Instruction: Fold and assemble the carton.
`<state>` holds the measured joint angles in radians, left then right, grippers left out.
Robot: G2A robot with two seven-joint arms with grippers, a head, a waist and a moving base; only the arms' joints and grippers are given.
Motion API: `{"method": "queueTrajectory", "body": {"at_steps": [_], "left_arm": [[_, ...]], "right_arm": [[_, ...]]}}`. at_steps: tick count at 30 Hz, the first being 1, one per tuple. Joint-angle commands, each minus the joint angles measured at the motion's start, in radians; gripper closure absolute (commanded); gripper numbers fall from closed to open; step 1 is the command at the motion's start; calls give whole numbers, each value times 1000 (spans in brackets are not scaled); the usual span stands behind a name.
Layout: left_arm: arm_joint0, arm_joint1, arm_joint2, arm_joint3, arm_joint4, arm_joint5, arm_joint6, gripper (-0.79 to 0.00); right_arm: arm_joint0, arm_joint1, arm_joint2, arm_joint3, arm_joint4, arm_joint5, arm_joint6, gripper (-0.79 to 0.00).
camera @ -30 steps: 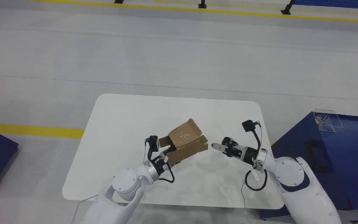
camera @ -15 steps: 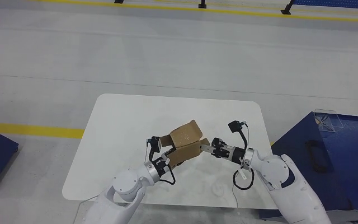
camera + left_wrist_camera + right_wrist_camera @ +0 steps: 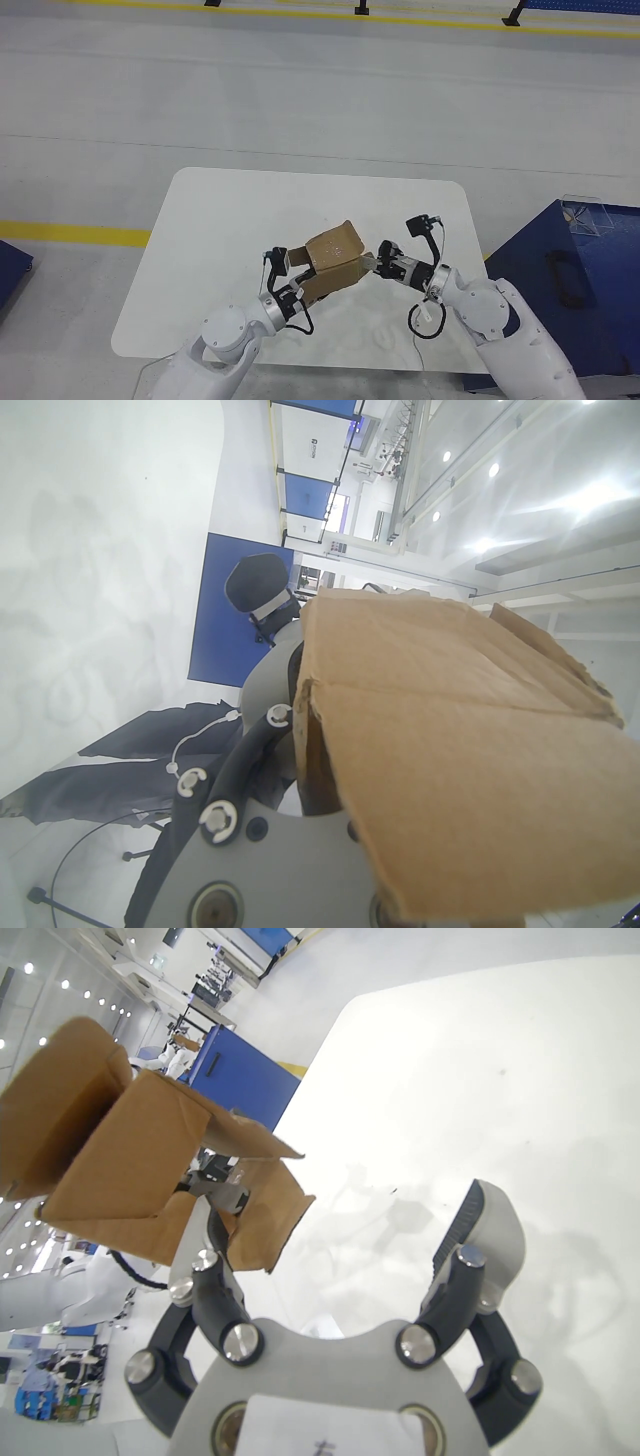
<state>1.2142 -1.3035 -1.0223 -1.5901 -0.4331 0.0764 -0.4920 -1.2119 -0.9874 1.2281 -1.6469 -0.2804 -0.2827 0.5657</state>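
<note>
Top view, from the left edge: a yellow floor line [image 3: 70, 234] meets the edge of the white table [image 3: 220, 230]. At lower centre the left gripper [image 3: 288, 283] is clamped on the lower-left end of the brown carton [image 3: 332, 250], which it holds tilted above the tabletop. Just right of the carton, the right gripper [image 3: 378, 262] has its fingers spread, one finger [image 3: 202, 1228] just beside a loose end flap. A blue cabinet [image 3: 585, 290] stands at far right. The white label [image 3: 325, 1433] on the right wrist is cut off and unreadable.
</note>
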Motion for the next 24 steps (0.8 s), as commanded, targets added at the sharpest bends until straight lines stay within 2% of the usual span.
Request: {"method": "queueTrajectory", "body": {"at_steps": [1, 5, 11, 18, 24], "left_arm": [[4, 0, 0, -2, 2, -2, 0, 0], [12, 0, -1, -8, 9, -5, 1, 0], [28, 2, -2, -26, 27, -10, -1, 0], [41, 5, -12, -37, 38, 2, -2, 0], [49, 6, -19, -43, 41, 20, 3, 0]], "right_arm": [[-11, -1, 5, -17, -71, 9, -68, -785], [-25, -4, 24, -29, -156, 47, -180, -785], [-7, -15, -23, -33, -315, 121, -249, -785], [28, -32, -65, -8, -306, 134, -237, -785], [-1, -34, -61, -63, -339, 138, -232, -785]]}}
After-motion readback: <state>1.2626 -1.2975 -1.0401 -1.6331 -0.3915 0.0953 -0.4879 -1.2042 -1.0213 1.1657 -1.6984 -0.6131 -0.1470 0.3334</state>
